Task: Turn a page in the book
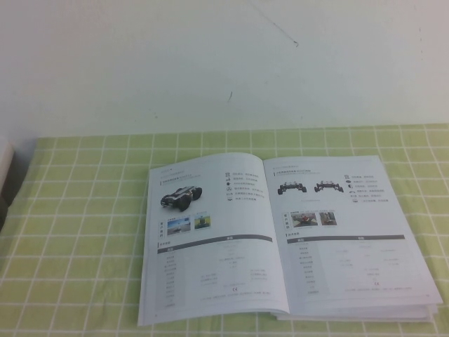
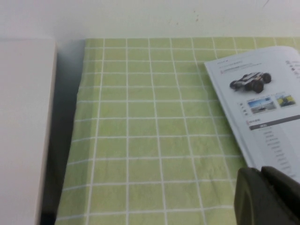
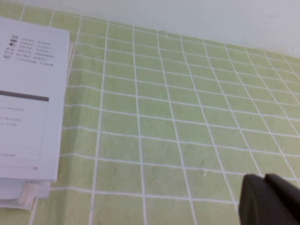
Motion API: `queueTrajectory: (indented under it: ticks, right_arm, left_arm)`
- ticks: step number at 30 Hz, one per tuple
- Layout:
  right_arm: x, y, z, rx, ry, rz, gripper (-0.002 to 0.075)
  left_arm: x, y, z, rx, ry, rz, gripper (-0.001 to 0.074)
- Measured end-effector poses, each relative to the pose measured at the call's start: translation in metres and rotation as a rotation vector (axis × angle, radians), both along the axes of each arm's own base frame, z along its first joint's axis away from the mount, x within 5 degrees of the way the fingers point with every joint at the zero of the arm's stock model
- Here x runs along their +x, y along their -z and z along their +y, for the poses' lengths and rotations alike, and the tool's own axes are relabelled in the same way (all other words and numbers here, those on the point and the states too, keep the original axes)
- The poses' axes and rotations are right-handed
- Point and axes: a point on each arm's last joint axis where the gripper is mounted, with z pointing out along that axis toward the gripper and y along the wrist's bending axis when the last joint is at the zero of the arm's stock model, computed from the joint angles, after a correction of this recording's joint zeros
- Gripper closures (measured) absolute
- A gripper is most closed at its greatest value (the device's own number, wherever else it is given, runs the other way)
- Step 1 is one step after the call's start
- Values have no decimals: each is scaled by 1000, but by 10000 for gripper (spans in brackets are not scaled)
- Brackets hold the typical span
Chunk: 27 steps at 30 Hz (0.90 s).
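Here I see the book lying open on the green checked tablecloth; my left gripper and right gripper sit beside it, closed and empty.

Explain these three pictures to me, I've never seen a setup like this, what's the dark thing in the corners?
A two-armed robot filmed this. One camera looks down from above at a thin glossy white brochure, lying open on a green checked tablecloth; neither arm shows there. The other cameras ride on the wrists. The dark shapes are the left gripper, beside the book's left page, and the right gripper, over bare cloth on the book's right. Neither holds anything. A white box stands at the cloth's edge.
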Motion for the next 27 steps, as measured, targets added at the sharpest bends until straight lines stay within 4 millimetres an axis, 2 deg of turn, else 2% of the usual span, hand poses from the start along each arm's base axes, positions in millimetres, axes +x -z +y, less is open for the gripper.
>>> queueTrajectory:
  ticks: [3,5,9,15,19,23,27]
  right_arm:
    - [0,0,0,0,0,0,729]
    - [0,0,0,0,0,0,729]
    - [0,0,0,0,0,1,729]
    - [0,0,0,0,0,2,729]
    - [0,0,0,0,0,2,729]
    - [0,0,0,0,0,0,729]
    - [0,0,0,0,0,0,729]
  left_arm:
    - [1,1,-4,-42,35,-74,738]
    - [8,5,-11,-29,81,-192,738]
    - [23,28,-22,66,124,-356,738]
    - [35,79,-24,-37,-18,-226,738]
    - [38,103,-19,-71,-154,-160,738]
    - [38,107,-16,-76,-237,-154,738]
    - [38,109,-16,-36,-245,-130,738]
